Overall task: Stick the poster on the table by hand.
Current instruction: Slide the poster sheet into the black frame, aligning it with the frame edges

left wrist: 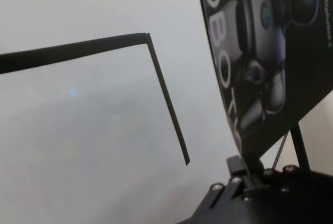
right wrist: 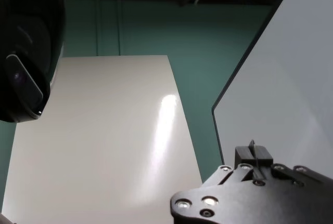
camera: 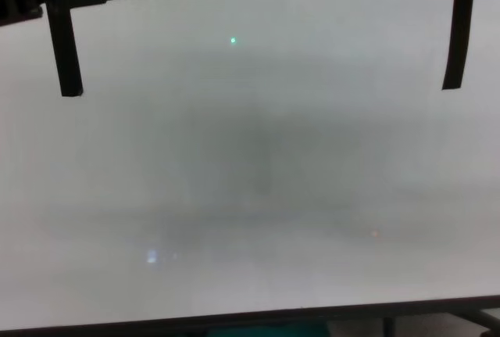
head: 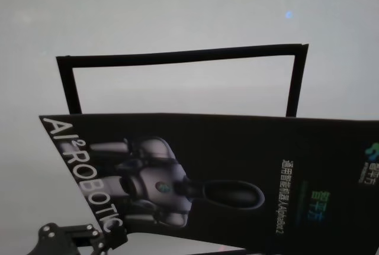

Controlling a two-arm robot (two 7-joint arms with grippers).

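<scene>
Head view: the poster (head: 237, 172) is held up off the worktop (head: 177, 12), tilted, its printed face toward my head camera, with white "AI²ROBOTIC" letters down its left edge and the grey-white robot picture at centre. It hides the near part of the tape frame (head: 177, 54), three black strips laid on the worktop as an outline open toward me. My left tool (head: 112, 238) sits at the poster's lower left corner, just under the last letters, closed on that edge.

Left wrist view: the left tool (left wrist: 244, 166) pinches the poster's (left wrist: 270, 52) bottom edge between closed fingers; the sheet rises from the tool, clear of the worktop (left wrist: 78, 130). One corner of the tape frame (left wrist: 148, 37) lies on the worktop, apart from the poster.

Right wrist view: my right tool (right wrist: 253, 156) is closed, with no sheet between its fingers. The pale surface (right wrist: 291, 78) beside it appears to be the poster's blank back; I cannot tell for certain.

Chest view: the worktop (camera: 250, 196) and two strips of the tape frame (camera: 66, 48) show, running toward me from behind the poster's dark edge at the top; my left tool appears at the top left.
</scene>
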